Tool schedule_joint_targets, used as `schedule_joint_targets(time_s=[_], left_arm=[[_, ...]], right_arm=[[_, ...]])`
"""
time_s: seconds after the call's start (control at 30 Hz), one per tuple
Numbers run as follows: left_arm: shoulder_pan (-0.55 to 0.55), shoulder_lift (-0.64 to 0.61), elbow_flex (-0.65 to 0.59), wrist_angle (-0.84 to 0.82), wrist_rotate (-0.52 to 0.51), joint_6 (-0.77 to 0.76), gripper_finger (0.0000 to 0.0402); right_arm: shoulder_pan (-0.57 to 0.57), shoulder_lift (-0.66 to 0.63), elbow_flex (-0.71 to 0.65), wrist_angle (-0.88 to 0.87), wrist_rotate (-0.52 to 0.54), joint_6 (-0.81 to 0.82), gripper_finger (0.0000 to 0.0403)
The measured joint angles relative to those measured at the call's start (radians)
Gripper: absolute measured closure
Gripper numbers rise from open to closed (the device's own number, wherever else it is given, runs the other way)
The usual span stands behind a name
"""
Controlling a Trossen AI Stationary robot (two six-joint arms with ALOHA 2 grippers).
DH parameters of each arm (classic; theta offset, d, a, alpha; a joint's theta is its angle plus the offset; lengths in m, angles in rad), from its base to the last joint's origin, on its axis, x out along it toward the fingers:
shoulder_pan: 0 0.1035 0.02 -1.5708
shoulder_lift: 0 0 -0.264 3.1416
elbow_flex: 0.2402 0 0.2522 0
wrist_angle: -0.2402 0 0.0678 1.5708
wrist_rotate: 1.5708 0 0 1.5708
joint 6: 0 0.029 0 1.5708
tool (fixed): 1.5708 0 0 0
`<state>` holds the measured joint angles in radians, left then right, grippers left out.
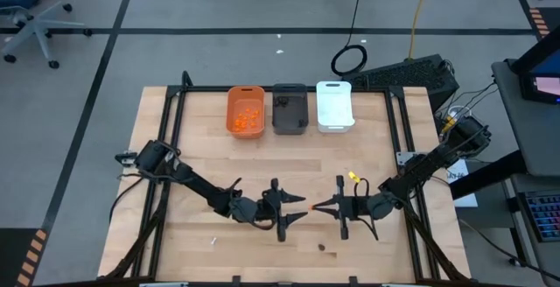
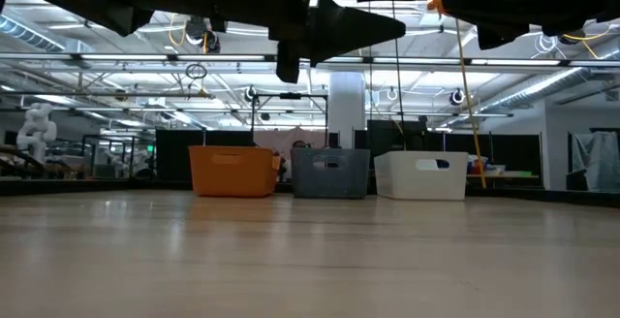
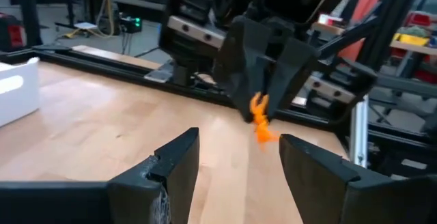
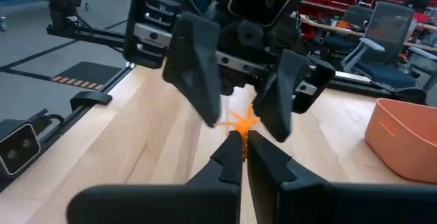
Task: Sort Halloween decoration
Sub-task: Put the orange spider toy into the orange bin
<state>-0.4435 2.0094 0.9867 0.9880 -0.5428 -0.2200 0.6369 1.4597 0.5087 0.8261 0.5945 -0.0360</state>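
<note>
1. Both arms meet over the front middle of the wooden table (image 1: 201, 147), tips pointing at each other, lifted clear of the surface.
2. The right hand (image 1: 317, 206) has its fingers pinched together on a small orange piece (image 3: 260, 120) of the Halloween decoration. In the left wrist view you can see the little orange blob hanging from those closed tips.
3. The left hand (image 1: 300, 210) has its fingers apart, nothing between them. Its two fingers (image 3: 174, 166) frame the orange piece from either side but sit short of it, not touching.
4. From the right wrist view the same orange piece (image 4: 240, 122) sits right at the tip of the closed right fingers (image 4: 229, 157), with the spread left fingers just beyond it.
5. At the back of the table there are three bins in a row, side by side: orange bin (image 1: 246, 110), dark grey bin (image 1: 290, 108), white bin (image 1: 334, 106).
6. The orange bin already has a bunch of orange blobs (image 1: 248, 119) in it. The grey one seems to have dark stuff inside, hard to make out. Can't tell about the white one.
7. A couple of loose bits sit on the front of the table: a small white stick (image 1: 212, 241) towards the left, and a dark lump (image 1: 321, 248) near the front edge, both well apart from the hands.
8. In the low view the bins stand in the same order across the back, and the arms just show as dark shapes overhead.
</note>
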Motion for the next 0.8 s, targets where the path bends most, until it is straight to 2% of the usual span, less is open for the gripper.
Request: schedule_joint_targets(time_s=[0.33,0.6,0.8], left_arm=[[-0.034,0.0,0.0,-0.021,0.045,-0.001,0.0191],[-0.034,0.0,0.005,-0.003,-0.011,0.0,0.0192],[-0.028,0.046,0.099,0.0,-0.015,0.078,0.0192]], right_arm=[[-0.001,0.0,0.0,0.0,0.003,-0.001,0.0403],[0.0,0.0,0.0,0.0,0.003,0.02,0.0403],[0.0,0.0,0.001,-0.001,0.003,0.022,0.0403]])
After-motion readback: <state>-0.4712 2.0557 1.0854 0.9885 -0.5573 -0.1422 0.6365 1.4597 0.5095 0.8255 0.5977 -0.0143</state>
